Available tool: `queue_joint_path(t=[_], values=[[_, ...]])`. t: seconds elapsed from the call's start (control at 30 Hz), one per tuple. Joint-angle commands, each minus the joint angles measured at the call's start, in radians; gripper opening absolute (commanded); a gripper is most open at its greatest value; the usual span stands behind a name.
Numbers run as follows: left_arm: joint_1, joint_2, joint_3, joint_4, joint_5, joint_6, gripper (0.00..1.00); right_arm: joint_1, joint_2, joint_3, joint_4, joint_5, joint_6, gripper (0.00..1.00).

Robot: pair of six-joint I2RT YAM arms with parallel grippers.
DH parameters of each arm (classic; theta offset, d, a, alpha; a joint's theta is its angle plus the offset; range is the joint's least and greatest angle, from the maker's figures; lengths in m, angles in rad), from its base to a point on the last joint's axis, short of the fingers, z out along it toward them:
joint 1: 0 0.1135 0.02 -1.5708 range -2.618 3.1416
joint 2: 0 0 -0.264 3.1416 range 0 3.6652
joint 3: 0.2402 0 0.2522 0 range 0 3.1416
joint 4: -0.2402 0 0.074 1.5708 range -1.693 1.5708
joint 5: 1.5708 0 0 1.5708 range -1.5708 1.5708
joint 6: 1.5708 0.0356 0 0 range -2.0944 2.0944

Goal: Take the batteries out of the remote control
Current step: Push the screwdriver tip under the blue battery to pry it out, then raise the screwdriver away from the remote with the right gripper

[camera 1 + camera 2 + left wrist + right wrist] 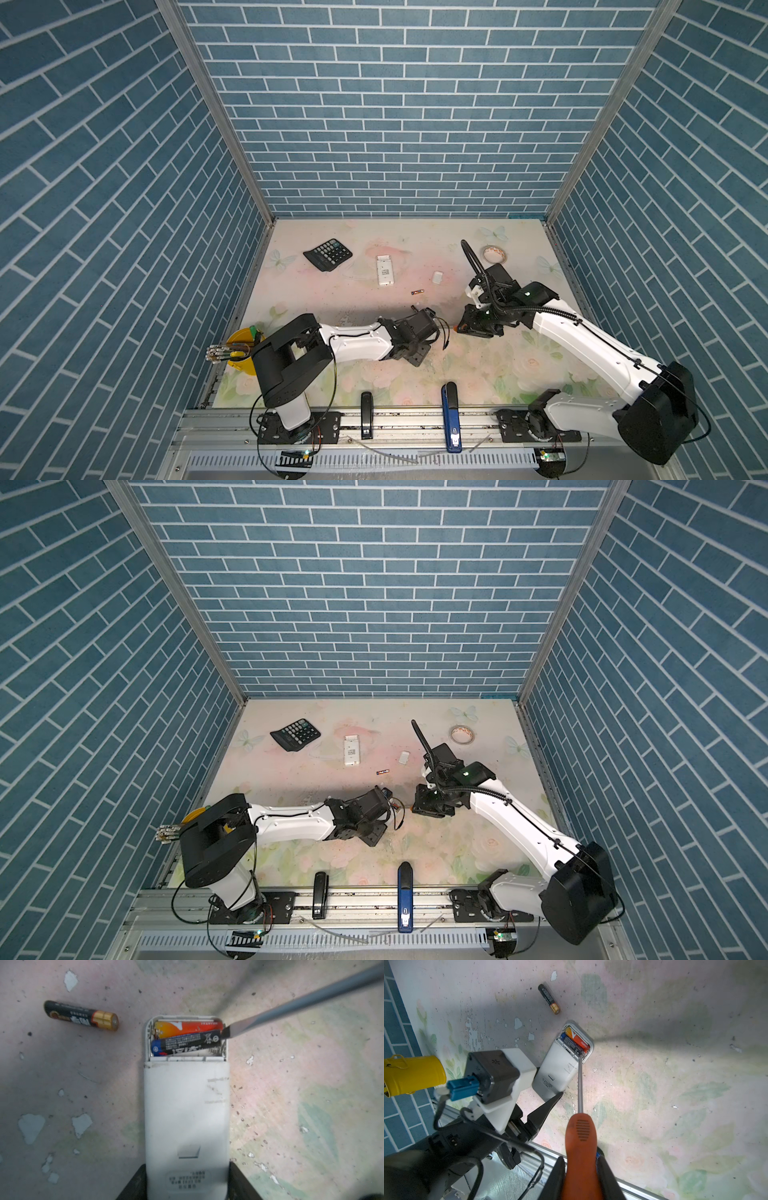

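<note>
Stereo pair high overhead, both wrist cameras close on remote control (187,1115)

The orange battery (187,1027) in the open end of the remote (185,1105) carries the brand "HUATAI" in white capitals near its red end. The blue-and-black battery (187,1043) touching it shows a crossed-out bin sign, a circled mark and fine print too small to read. The Chinese characters on the loose black-and-gold battery (81,1015) and on the remote's back label are too blurred to read.

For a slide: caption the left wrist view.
Screwdriver tip against the dark battery in the held remote; loose battery nearby.
</note>
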Motion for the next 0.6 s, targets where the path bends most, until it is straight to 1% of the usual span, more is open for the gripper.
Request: queue_joint_path(t=[0.0, 0.2, 0.57], values=[[-0.028, 0.072, -0.059, -0.084, 0.078, 0.026, 0.27, 0.004, -0.02, 0.083, 0.118, 0.016, -0.044, 0.0], [-0.027, 0.072, -0.058, -0.087, 0.076, 0.021, 0.27, -0.005, -0.018, 0.082, 0.123, 0.042, -0.046, 0.0], [-0.027, 0.08, -0.045, -0.118, 0.045, 0.013, 0.27, -0.012, -0.02, 0.089, -0.034, 0.044, -0.07, 0.0]])
